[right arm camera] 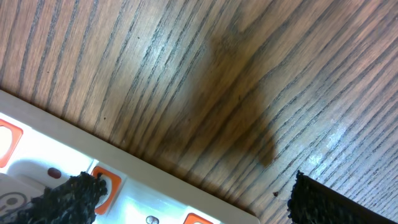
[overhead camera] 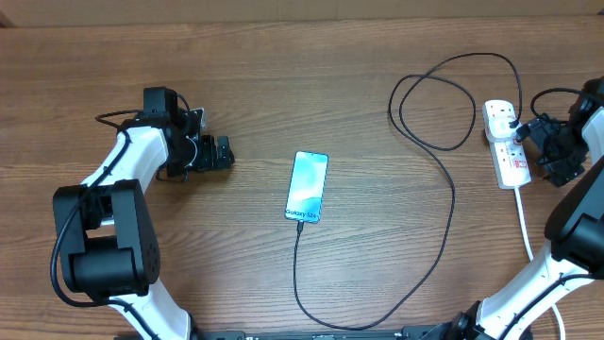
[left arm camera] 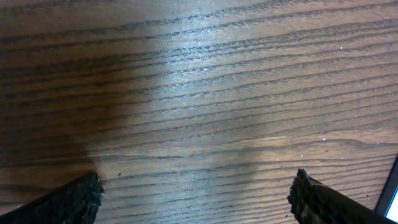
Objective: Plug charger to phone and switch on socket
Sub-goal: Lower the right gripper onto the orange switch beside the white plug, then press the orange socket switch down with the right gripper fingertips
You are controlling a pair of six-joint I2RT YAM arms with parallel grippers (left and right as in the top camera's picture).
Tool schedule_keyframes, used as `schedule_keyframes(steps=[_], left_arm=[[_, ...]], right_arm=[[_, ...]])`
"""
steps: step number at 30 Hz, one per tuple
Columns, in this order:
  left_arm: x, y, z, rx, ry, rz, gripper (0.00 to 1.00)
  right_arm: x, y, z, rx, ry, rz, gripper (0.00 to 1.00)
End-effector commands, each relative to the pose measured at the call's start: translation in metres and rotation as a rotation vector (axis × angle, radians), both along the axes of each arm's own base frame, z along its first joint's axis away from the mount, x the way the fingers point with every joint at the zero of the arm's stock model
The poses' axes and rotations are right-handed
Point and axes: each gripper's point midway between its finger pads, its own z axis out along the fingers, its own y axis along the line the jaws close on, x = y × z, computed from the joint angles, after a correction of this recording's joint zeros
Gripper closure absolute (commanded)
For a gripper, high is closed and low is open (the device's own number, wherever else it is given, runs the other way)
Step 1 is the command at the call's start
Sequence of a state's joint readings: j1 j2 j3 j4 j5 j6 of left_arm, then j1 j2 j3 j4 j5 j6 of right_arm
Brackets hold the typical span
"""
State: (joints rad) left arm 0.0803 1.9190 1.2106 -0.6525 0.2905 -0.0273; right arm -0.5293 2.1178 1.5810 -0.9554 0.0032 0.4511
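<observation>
The phone (overhead camera: 308,186) lies face up mid-table, screen lit blue-teal. The black charger cable (overhead camera: 444,198) runs from its lower end, loops round the front and right, and its plug head (overhead camera: 511,122) sits in the white socket strip (overhead camera: 508,147) at the right. The strip's edge and orange-red switches show in the right wrist view (right arm camera: 106,163). My right gripper (overhead camera: 540,149) is open beside the strip; one fingertip rests on a switch (right arm camera: 107,184). My left gripper (overhead camera: 219,153) is open and empty over bare wood, left of the phone. A phone corner (left arm camera: 392,202) shows at its right.
The strip's white lead (overhead camera: 525,219) runs toward the front edge at the right. The wooden table (overhead camera: 311,85) fills the view. The cable makes a loop (overhead camera: 434,104) at the back right.
</observation>
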Motion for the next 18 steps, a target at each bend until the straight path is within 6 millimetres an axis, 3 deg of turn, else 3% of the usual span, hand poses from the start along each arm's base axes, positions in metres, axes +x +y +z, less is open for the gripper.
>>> schedule_keyframes(steps=[1,9,18], left_arm=[[0.002,0.002,0.004,0.012,-0.011,0.007,0.00],[0.002,0.001,0.004,0.012,-0.011,0.006,0.00],[0.002,0.002,0.004,0.012,-0.011,0.007,0.00]], right_arm=[[0.000,0.032,-0.009,0.076,0.020,0.094,0.00],[-0.002,0.040,-0.013,0.070,0.044,0.127,0.00],[-0.012,0.046,-0.033,0.082,0.058,0.126,0.00]])
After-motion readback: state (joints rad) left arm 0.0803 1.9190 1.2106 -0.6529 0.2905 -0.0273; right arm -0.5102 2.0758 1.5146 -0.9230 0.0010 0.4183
